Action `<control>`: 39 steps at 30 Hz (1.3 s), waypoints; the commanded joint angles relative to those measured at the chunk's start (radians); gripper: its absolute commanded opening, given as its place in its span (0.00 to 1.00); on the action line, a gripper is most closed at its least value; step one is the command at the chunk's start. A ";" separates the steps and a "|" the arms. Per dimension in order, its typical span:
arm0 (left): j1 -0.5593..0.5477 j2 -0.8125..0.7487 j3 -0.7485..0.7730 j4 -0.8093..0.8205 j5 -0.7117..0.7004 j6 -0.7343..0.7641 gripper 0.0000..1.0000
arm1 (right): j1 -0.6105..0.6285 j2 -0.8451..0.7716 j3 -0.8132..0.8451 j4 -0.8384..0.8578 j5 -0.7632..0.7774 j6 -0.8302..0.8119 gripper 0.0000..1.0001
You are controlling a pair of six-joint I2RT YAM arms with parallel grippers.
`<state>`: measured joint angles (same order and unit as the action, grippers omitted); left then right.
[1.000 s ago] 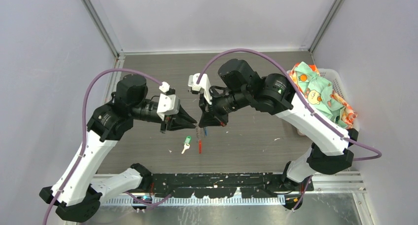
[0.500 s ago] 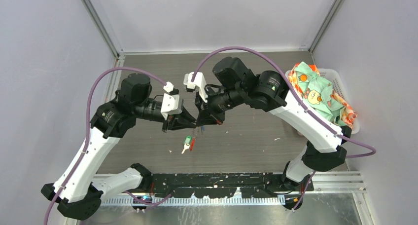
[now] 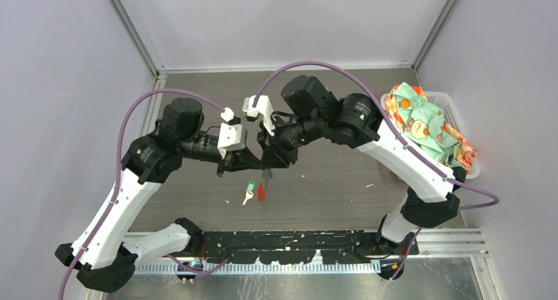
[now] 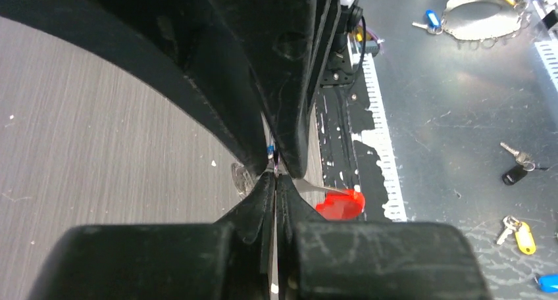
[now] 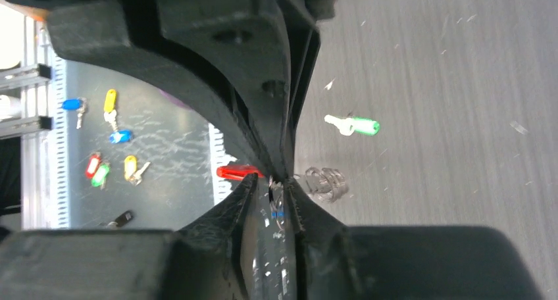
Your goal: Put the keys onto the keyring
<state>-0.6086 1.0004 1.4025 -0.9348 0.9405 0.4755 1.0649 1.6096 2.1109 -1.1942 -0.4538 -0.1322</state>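
Right wrist: green-headed silver key (image 5: 353, 125).

Bench (image 3: 342, 181): grey-brown, fine wood grain, pale flecks.
Key (image 3: 250, 187): green head, silver blade.
Keyring (image 3: 261, 193): red tag, silver key.
Basket (image 3: 455, 106): white.
Cloth (image 3: 424, 125): mint green, orange patches, cartoon print.
Cables (image 3: 129, 114): purple.
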 commanded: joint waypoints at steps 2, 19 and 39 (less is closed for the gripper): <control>-0.007 -0.033 -0.046 0.191 0.028 -0.214 0.00 | -0.006 -0.152 -0.133 0.267 0.034 0.061 0.32; 0.000 -0.068 -0.095 0.597 0.146 -0.642 0.00 | -0.031 -0.623 -0.703 0.818 0.091 0.130 0.35; -0.001 -0.087 -0.096 0.569 0.155 -0.598 0.00 | -0.031 -0.530 -0.653 0.842 0.022 0.169 0.01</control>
<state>-0.6090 0.9390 1.2789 -0.3977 1.0752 -0.1459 1.0374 1.0927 1.4170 -0.3828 -0.4301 0.0299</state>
